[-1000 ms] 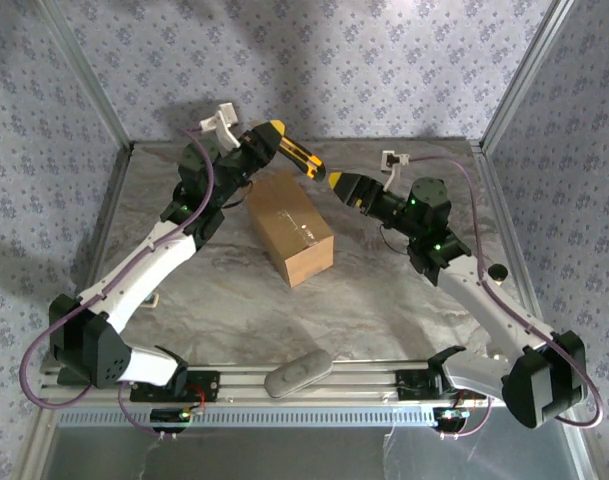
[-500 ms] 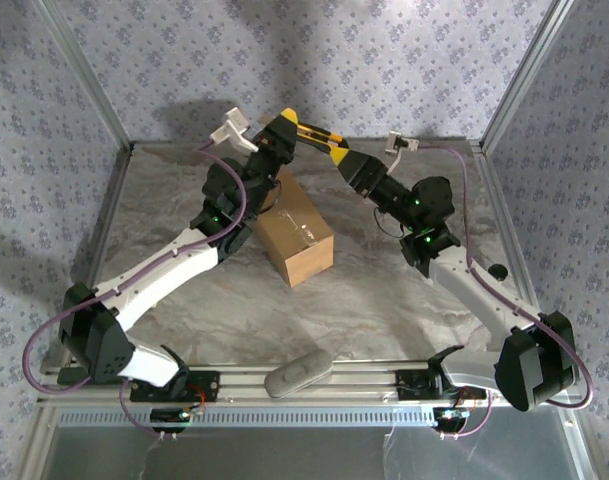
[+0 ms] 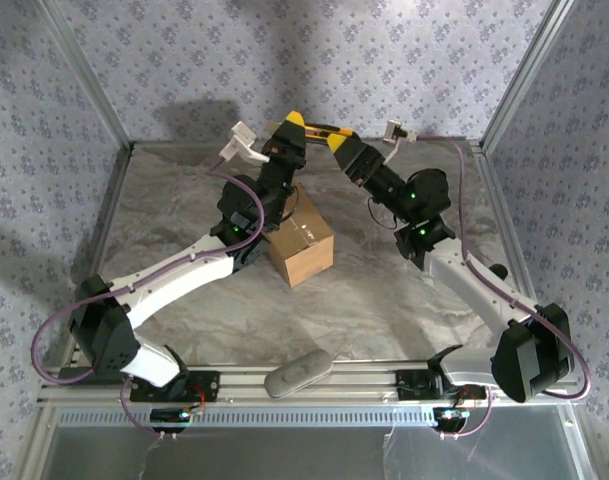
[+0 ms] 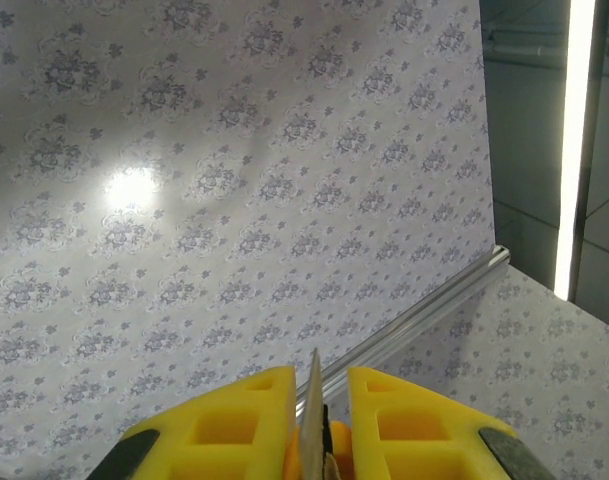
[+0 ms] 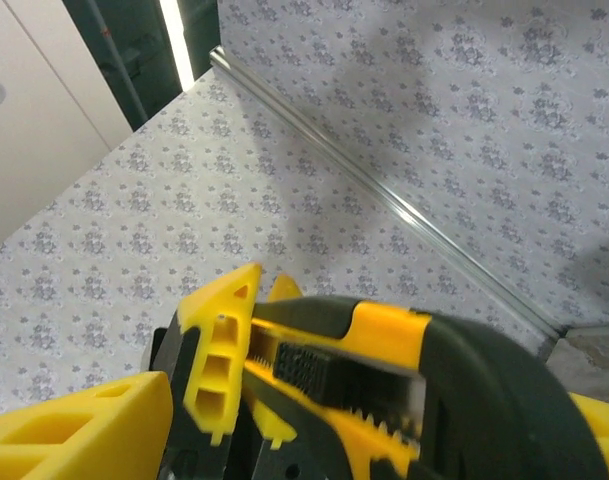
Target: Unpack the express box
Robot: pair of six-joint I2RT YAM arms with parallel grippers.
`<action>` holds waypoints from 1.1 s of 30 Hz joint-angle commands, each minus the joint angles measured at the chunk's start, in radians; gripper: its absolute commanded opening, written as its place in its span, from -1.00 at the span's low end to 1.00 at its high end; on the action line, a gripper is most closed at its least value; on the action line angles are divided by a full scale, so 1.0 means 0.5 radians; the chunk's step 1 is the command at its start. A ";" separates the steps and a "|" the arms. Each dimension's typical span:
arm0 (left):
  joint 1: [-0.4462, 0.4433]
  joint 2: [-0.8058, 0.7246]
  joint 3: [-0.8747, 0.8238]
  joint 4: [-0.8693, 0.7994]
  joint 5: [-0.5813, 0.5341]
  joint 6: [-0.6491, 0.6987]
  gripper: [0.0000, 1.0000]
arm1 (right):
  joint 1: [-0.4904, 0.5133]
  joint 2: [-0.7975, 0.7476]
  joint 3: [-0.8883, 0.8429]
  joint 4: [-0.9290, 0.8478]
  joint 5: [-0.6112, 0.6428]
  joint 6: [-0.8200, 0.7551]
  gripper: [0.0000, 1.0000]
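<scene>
1. The express box [image 3: 302,243] sits mid-bench, unmoved, its flaps down and its tape seam uncut.
2. Both pincers have swung up and back. The left pincer [image 3: 292,122], clenched on a box cutter [image 3: 319,129], now meets the right pincer [image 3: 338,143]. The right jaws straddle the handle, but I cannot tell whether they grip yet.
3. This is probably a hand-over, and no cutting has begun.
4. The back wall [image 3: 384,60] stands near behind the pincers. Bare bench [image 3: 384,300] lies right of and in front of the box.

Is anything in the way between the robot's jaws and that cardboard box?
Nothing visible on the table blocks the express box. Both sets of jaws are up at a utility knife beyond its far end.
</scene>
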 commanded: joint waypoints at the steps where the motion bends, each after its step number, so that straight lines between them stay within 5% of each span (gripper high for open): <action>1: -0.026 -0.006 -0.013 0.151 -0.078 -0.042 -1.00 | 0.010 0.019 0.108 0.114 0.056 -0.050 0.34; 33: -0.050 0.144 0.021 0.054 -0.047 -0.357 -1.00 | 0.012 0.124 0.227 0.112 0.073 -0.033 -0.16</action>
